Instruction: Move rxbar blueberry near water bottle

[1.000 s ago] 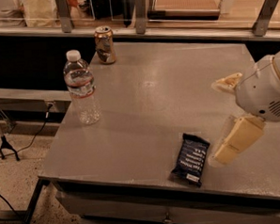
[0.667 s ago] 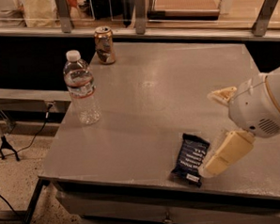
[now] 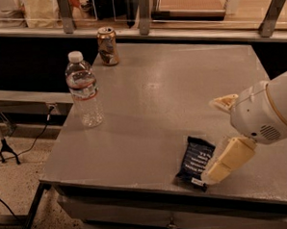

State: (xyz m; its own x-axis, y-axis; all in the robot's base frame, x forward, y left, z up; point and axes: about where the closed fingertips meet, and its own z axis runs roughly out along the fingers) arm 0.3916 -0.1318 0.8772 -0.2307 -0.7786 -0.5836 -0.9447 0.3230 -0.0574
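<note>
While the arm (image 3: 271, 107) leans in from the right, mostly cut off, its gripper (image 3: 210, 141) gapes open, one finger (image 3: 230, 157) hiding a corner of the rxbar blueberry (image 3: 194, 159).

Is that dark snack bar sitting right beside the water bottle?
No, the rxbar blueberry lies by the gripper near the table edge, far from the water bottle.

Arm sat at the right edge of the view, with the bulky white rounded wrist (image 3: 266, 112) at mid-right. Gripper (image 3: 211, 141) pointed left and slightly down, low in the lower-right area. Its two cream fingers (image 3: 230, 157) were spread wide, the upper one level and the lower one angled down-left.
</note>
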